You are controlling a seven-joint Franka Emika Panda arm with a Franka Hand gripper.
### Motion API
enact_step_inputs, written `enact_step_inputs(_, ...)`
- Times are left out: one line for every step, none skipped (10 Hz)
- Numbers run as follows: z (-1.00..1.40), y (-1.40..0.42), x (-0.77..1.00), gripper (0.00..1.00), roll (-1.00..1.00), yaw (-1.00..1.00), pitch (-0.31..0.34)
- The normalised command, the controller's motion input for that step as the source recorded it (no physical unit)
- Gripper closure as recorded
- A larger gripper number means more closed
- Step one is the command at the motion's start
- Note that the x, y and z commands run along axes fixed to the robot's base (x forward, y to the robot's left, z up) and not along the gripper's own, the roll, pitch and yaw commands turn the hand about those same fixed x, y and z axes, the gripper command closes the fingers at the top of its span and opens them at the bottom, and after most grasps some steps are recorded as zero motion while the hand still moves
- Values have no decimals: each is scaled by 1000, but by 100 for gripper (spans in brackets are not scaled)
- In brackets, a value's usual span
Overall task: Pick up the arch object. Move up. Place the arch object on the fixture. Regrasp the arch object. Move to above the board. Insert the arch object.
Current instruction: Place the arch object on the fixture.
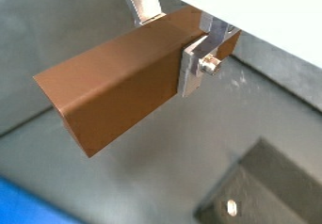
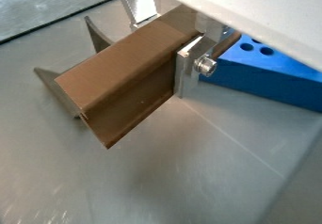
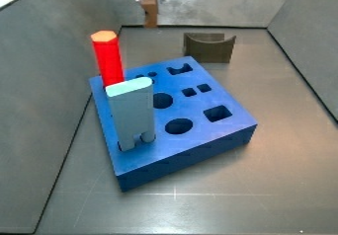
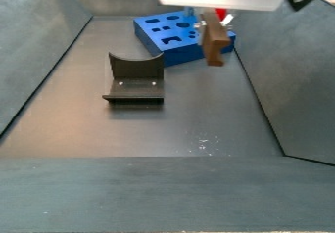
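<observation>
My gripper [image 1: 172, 40] is shut on the arch object [image 1: 113, 91], a long brown wooden bar; its silver fingers [image 1: 198, 66] press on both sides of its middle. Both wrist views show the same grip [image 2: 167, 40]. In a side view the bar [image 4: 214, 43] is held level under the gripper [image 4: 216, 14], to the right of the fixture [image 4: 133, 78] and in front of the blue board [image 4: 170, 31]. In a side view the bar [image 3: 149, 9] is at the far end, left of the fixture [image 3: 208, 44] and beyond the board [image 3: 199, 111].
A red cylinder [image 3: 106, 56] and a pale blue upright block [image 3: 129, 111] stand in the board's left holes. Dark sloping walls enclose the grey floor [image 4: 197, 119]. The fixture [image 1: 265, 185] lies below the bar in a wrist view.
</observation>
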Motion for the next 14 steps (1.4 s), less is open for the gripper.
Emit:
enact_step_inputs(-190, -256, 1000, 100, 15, 37, -4)
enact_step_inputs(-166, -203, 1000, 100, 41, 40, 2)
enact_step_inputs(-144, -168, 975, 100, 59, 44, 7)
enact_step_inputs(-109, -115, 853, 100, 77, 48, 15)
enact_step_inputs(-70, -65, 694, 100, 99, 49, 29)
enact_step_inputs(698, 103, 1000, 100, -1000, -99, 34)
enact_step_inputs(751, 115, 1000, 100, -1000, -100, 46)
enact_step_inputs(739, 129, 1000, 100, -1000, -111, 62)
enact_step_inputs(671, 122, 1000, 100, -1000, -110, 67)
enact_step_inputs(544, 109, 954, 100, -1000, -111, 70)
enact_step_inputs(319, 87, 793, 100, -1000, -112, 75)
enact_step_inputs(143, 66, 672, 100, -1000, -118, 73)
enact_step_inputs(70, 53, 544, 100, -1000, -126, 83)
enact_step_inputs(54, 50, 448, 100, -1000, -133, 95)
